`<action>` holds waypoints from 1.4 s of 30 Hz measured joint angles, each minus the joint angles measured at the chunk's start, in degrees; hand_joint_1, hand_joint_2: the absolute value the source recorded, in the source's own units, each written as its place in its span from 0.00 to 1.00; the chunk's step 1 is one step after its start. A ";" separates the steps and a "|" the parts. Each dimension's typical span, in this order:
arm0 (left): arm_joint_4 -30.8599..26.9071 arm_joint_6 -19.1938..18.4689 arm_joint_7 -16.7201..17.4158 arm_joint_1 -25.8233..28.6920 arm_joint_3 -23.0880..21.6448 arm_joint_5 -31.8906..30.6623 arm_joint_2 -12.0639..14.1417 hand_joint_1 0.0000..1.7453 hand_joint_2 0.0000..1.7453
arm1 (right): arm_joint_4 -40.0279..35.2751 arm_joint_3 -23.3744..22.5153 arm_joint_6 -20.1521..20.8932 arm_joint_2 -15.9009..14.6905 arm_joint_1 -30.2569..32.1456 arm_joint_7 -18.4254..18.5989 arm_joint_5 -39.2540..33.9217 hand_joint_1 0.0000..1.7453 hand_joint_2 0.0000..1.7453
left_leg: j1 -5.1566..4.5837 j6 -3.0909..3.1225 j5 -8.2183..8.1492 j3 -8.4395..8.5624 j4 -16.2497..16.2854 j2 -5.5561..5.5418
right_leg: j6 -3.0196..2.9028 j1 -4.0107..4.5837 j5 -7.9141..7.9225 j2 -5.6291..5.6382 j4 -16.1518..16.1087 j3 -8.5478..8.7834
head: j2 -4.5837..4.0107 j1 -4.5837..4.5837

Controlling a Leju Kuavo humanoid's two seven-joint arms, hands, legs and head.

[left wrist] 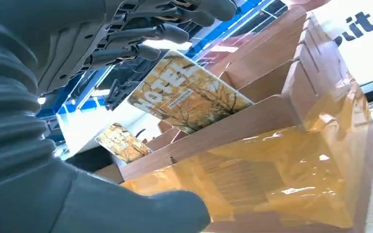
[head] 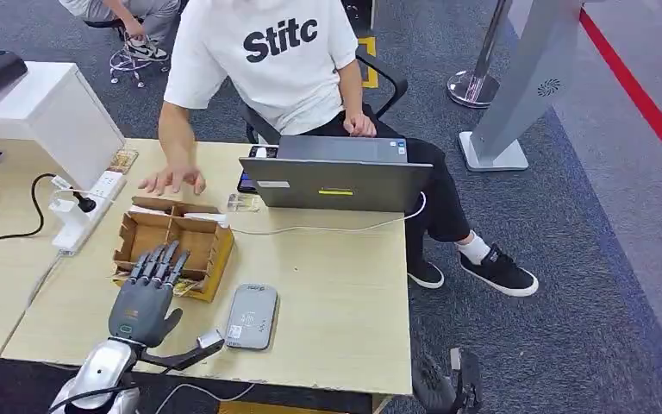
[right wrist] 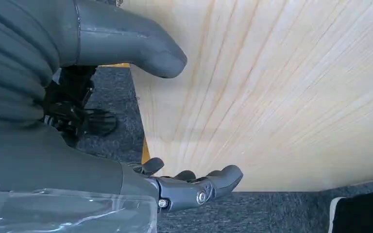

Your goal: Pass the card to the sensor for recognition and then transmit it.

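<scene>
The card [left wrist: 187,94] I am after stands tilted in a compartment of the wooden card holder [head: 175,244], its yellow autumn-tree face printed with "HOTEL" and a small barcode strip; in the left wrist view my fingers [left wrist: 145,34] reach just over its upper edge, and I cannot tell whether they touch it; a second, similar card [left wrist: 123,142] leans further back in the box. My left hand [head: 149,289] hovers over the near edge of the holder with fingers extended and apart, holding nothing; so I judge the pick is not yet made. The grey card reader [head: 252,316] lies flat on the table [head: 336,293] just beside the holder, near my thumb, with small markings on it too fine to read; nothing rests on it; scanning and handing over are both still to do.

My right hand [right wrist: 194,187] hangs below the table's edge, over the carpet, fingers loosely apart and empty.

Beyond the holder, a person sits across the table in a white shirt reading "Stitc", one hand [head: 172,179] spread flat on the tabletop near the box; a grey laptop [head: 336,177] stands open before them; a white power strip [head: 82,211] lies off to my left.
</scene>
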 joint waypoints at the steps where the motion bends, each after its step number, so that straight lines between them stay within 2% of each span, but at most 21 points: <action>1: 0.04 0.00 -0.13 0.00 0.13 0.00 -0.13 1.00 1.00 | 0.00 -0.02 0.00 0.00 -0.01 0.00 0.04 0.00 1.00 | 0.00 0.00 0.00 0.00 0.00 0.00 | 0.00 0.00 0.00 0.00 0.00 0.00 | 0.00 0.00; 12: 0.39 0.83 -2.58 0.00 2.27 0.61 -1.55 1.00 1.00 | 0.00 -0.33 0.04 0.00 -0.06 0.02 0.68 0.00 1.00 | 0.00 0.00 0.00 0.00 0.00 0.00 | 0.00 0.00 0.00 0.00 0.00 0.00 | 0.00 -0.02; 16: 0.22 3.00 -2.84 -0.09 3.17 -0.39 -2.30 1.00 1.00 | 0.00 -0.42 0.04 0.02 -0.08 0.02 1.09 0.00 1.00 | 0.01 0.00 0.00 0.00 0.00 0.00 | 0.00 0.00 0.00 0.00 0.00 0.00 | 0.00 -0.02; 22: -7.70 3.76 -3.59 -0.16 5.86 0.99 -4.78 1.00 1.00 | 0.00 -1.29 0.42 0.20 -0.09 0.09 2.01 0.00 1.00 | 0.00 0.00 0.00 0.00 0.01 -0.03 | 0.00 0.00 0.00 -0.03 0.00 0.00 | 0.00 -0.02; 27: -16.64 0.50 -5.46 -1.81 8.30 3.43 -6.47 1.00 1.00 | 0.00 -1.64 0.57 0.33 -0.13 0.83 2.84 0.00 1.00 | 0.01 -0.03 0.02 0.00 0.01 -0.04 | 0.00 0.00 0.01 -0.04 0.01 0.00 | 0.00 -0.02; 32: -22.80 -1.60 -5.97 -3.78 9.42 3.93 -7.21 1.00 1.00 | 0.00 -1.73 0.68 0.37 -0.24 0.90 3.15 0.00 1.00 | 0.01 -0.03 0.03 0.00 0.01 -0.03 | 0.00 0.00 0.01 -0.04 0.02 0.00 | 0.00 -0.02; 36: -25.38 -2.40 -5.94 -4.44 9.46 3.41 -7.54 1.00 1.00 | 0.00 -1.77 0.85 0.37 -0.48 0.90 3.48 0.00 1.00 | 0.01 -0.03 0.02 0.00 0.01 -0.02 | 0.00 0.00 0.01 -0.02 0.02 0.00 | 0.00 0.00; 42: -26.18 -2.34 -5.62 -4.37 9.57 3.19 -7.56 1.00 1.00 | 0.00 -1.81 0.83 0.44 -0.51 0.90 3.50 0.00 1.00 | 0.01 -0.03 0.02 0.00 0.01 -0.03 | 0.00 0.00 0.01 -0.03 0.02 0.00 | 0.00 -0.02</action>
